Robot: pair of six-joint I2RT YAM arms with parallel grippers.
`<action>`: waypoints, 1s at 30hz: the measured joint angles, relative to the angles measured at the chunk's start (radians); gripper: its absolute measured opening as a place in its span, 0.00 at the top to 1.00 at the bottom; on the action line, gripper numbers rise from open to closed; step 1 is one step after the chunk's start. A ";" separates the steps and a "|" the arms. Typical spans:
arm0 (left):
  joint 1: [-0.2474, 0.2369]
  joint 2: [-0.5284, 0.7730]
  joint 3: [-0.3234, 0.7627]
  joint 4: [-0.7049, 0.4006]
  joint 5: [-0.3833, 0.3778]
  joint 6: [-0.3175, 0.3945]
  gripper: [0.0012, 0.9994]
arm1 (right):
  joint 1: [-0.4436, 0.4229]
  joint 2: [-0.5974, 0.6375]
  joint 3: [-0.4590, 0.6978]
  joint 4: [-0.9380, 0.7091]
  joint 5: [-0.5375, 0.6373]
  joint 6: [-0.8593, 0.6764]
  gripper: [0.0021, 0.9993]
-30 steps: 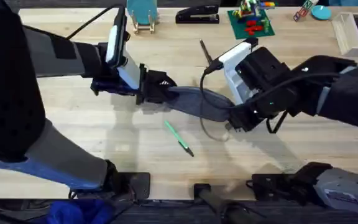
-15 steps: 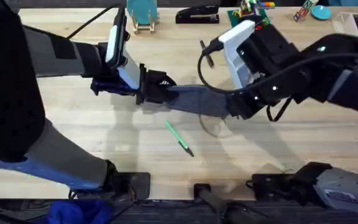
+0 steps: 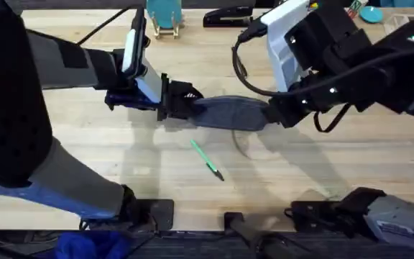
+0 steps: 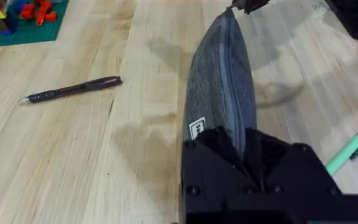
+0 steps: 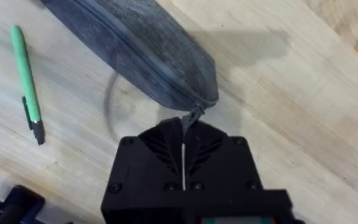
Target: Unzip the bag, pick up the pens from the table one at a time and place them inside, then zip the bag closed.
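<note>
The left gripper (image 3: 172, 103) is clamping its jaws on one end of the bag (image 3: 232, 114), while the right gripper (image 5: 185, 140) is pinching its jaws together on the small zipper pull at the opposite end, so the blue-grey pouch is stretching between the two sets of jaws with its zipper closed and its shadow lying on the surface (image 3: 351, 165) beneath it. The green pen (image 3: 207, 159) is lying flat near the bag on the side toward the arm bases, and the black pen (image 4: 73, 89) is resting on the far side, both apart from either set of jaws.
</note>
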 joint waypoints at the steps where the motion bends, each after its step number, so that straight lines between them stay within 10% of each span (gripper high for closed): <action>1: 0.000 0.000 0.000 0.000 0.000 0.000 0.96 | 0.000 0.000 0.000 0.000 0.000 0.000 0.97; 30: 0.007 0.000 0.001 0.000 -0.002 0.000 0.96 | 0.178 0.000 0.004 0.224 0.041 -0.086 0.97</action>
